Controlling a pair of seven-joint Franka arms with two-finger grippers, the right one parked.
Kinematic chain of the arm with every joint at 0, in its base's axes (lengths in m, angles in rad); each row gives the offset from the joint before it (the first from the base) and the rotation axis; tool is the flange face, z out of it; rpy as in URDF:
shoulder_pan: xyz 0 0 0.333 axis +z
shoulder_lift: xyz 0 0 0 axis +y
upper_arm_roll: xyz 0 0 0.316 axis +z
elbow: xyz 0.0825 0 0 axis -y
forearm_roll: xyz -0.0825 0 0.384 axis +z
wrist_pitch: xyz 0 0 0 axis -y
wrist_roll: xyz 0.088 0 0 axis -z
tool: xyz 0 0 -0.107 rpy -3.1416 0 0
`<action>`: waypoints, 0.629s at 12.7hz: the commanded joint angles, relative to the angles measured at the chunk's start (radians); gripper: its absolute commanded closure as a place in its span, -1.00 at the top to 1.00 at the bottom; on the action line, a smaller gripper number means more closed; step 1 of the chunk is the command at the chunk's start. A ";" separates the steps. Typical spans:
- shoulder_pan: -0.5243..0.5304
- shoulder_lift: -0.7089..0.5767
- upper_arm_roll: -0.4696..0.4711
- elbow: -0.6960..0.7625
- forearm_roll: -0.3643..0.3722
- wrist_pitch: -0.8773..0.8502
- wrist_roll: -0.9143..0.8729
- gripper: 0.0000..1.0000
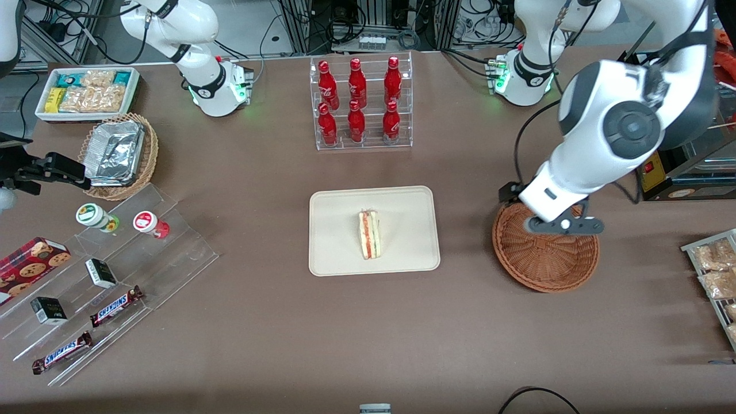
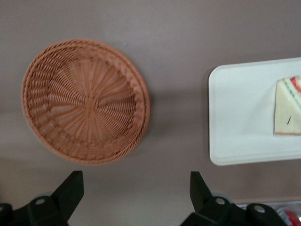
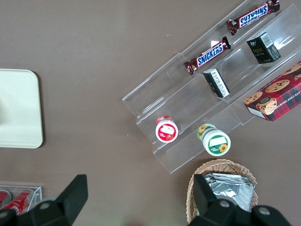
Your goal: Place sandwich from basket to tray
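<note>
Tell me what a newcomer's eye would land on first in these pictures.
The sandwich lies on the cream tray at the table's middle. Toward the working arm's end sits the empty reddish-brown basket, with the open gripper hovering above it. Farther from the camera than the tray stands a clear rack of red bottles.

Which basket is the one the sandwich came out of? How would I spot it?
Start at the flat cream-beige rectangular tray in the middle of the table, where the triangular white-bread sandwich lies. Look sideways toward the working arm's end: the round reddish-brown woven wicker basket sits there, under the open tool. Unlike the lighter tan wicker basket, it holds no foil containers.
</note>
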 commanded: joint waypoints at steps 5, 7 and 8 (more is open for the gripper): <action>0.245 -0.133 -0.181 -0.024 0.010 -0.124 0.022 1.00; 0.274 -0.156 -0.178 -0.012 0.013 -0.158 0.077 1.00; 0.289 -0.161 -0.173 0.001 0.021 -0.179 0.109 1.00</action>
